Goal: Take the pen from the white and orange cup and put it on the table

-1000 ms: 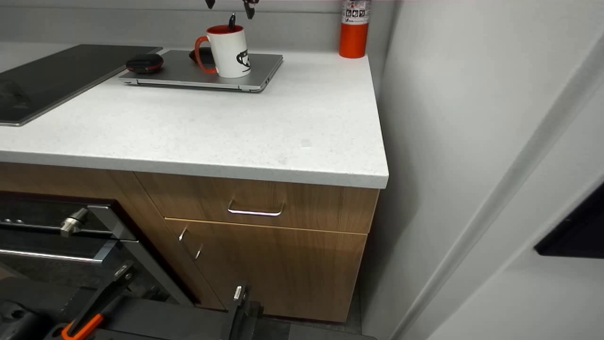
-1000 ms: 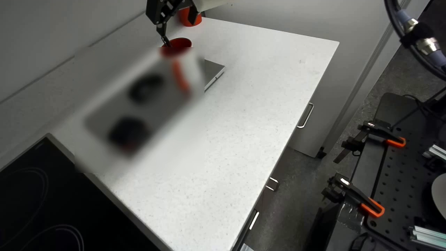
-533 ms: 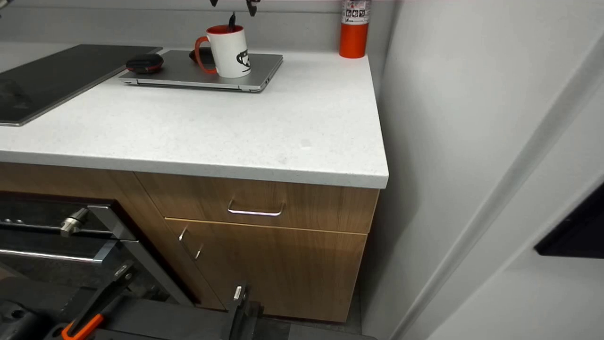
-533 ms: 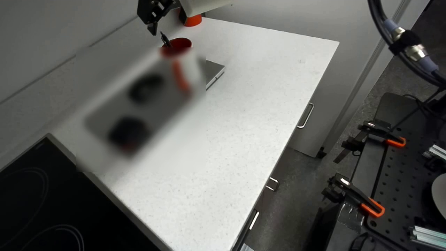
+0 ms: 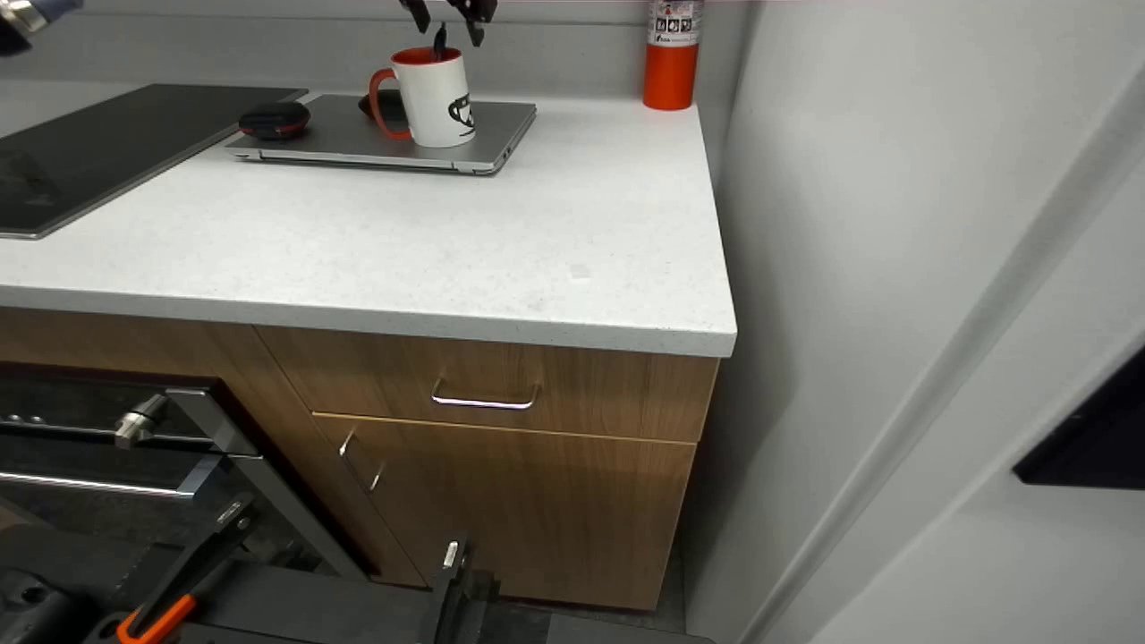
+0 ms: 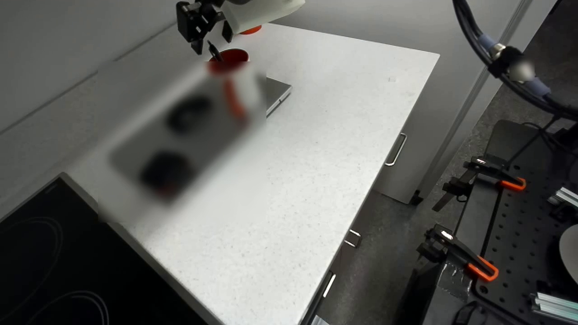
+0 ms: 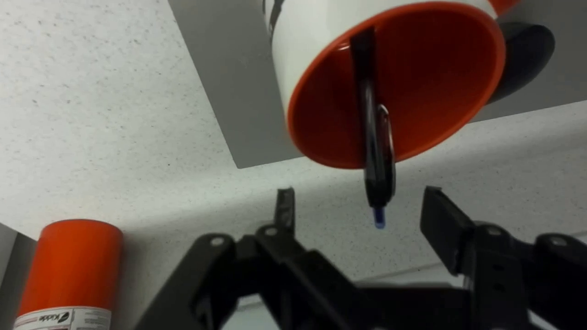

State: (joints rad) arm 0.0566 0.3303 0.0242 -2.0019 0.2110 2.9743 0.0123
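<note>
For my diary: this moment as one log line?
black gripper: open | slim black pen: ungripped, tilted inside white mug with orange rim | lift: pending

Pretty sure we're in a kitchen here: we've got a black glass cooktop (image 6: 49,271) with ring markings, an oven (image 5: 72,458) under the counter and a pale countertop (image 5: 447,233) over wood-fronted cabinets (image 5: 537,510). The perforated black board (image 6: 519,239) with orange-handled clamps (image 6: 464,253) gives us lab vibes, though.

Noted brown wooden cabinet (image 5: 537,510), metal handles (image 5: 483,404), beside dark-fronted oven (image 5: 98,461). Behind, plain grey wall (image 5: 268,54). Below, dim, mottled grey floor (image 6: 386,243).
</note>
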